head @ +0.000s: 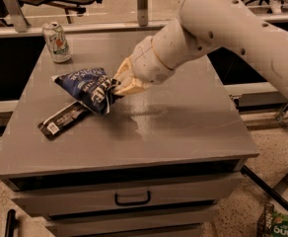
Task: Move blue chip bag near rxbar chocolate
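Observation:
The blue chip bag [87, 89] is a crinkly navy bag with white lettering, being let go over the left half of the grey table [183, 127]. My gripper [117, 85] is opening at the bag's right end. The rxbar chocolate [65, 119] is a slim black bar with a white label patch at its lower left end. It lies flat on the table just below and left of the bag. The bag's lower edge overlaps the bar's upper right end in this view.
A green-and-white soda can [56, 42] stands at the table's back left corner. My white arm [218, 28] reaches in from the upper right. A drawer handle [132, 199] is on the front below. A green package [282, 226] lies on the floor at lower right.

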Motion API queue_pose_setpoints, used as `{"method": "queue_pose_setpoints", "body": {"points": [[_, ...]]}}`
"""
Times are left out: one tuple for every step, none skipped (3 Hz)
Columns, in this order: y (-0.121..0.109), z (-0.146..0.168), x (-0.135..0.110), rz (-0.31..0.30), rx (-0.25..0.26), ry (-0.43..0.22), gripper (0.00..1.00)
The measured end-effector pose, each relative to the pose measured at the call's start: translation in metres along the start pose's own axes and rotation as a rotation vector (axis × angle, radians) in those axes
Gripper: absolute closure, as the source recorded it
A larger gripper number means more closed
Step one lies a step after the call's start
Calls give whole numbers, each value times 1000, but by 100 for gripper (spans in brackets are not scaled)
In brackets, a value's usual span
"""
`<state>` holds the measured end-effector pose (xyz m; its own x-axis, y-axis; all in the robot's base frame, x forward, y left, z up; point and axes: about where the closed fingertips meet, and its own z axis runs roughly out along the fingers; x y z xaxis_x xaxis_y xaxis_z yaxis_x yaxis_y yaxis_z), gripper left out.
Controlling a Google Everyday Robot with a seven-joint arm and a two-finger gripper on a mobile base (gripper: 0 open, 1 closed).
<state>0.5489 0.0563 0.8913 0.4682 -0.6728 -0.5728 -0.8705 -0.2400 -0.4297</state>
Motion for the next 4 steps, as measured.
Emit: {"method": "queue_pose_setpoints", "body": {"points": [[7,8,-5,-11,-32,8,30],[7,9,-6,-12,-32,7,8],[11,-2,8,-1,-19,0,0],[16,-25,30,16,2,25,0]]}}
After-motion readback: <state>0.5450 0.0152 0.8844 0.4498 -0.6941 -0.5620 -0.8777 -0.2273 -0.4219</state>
